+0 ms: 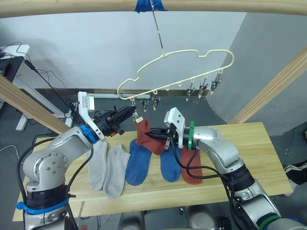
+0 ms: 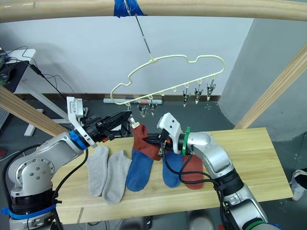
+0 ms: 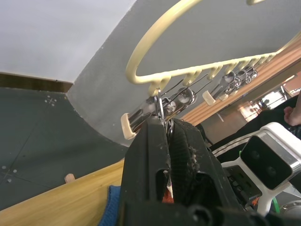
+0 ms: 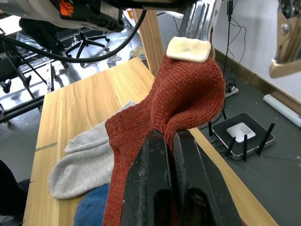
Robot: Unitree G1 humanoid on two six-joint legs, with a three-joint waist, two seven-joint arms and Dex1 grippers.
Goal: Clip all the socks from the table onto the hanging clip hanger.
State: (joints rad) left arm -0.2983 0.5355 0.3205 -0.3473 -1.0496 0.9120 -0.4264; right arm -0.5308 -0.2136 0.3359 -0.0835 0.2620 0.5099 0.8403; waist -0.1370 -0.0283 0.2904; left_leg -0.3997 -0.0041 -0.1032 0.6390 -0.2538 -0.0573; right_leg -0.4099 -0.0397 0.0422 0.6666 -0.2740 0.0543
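- Clip hanger: pale-yellow, cloud-shaped, hung by its long hook from a wooden pole at a patch of blue tape. Its bar tilts, lower toward the robot's left. Small metal clips hang along it.
- Left gripper: raised at the low left end of the bar. In the left wrist view its two black fingers are pressed together on the end clip, pinching it.
- Right gripper: held above the table, just right of the left gripper. The right wrist view shows its fingers closed on a fold of the rust-red sock.
- Rust-red sock, lifted: clear of the table, top edge up at the end clip's cream pad, body draping down to the right gripper. Whether the clip has actually bitten the knit cannot be told.
- Table, light wooden planks, carries the remaining socks in a row: two light grey socks on the left, then two blue socks, then the second rust-red sock on the right. Neighbours touch or overlap slightly, except the two blue socks, which lie apart.
- The other clips on the bar carry nothing.
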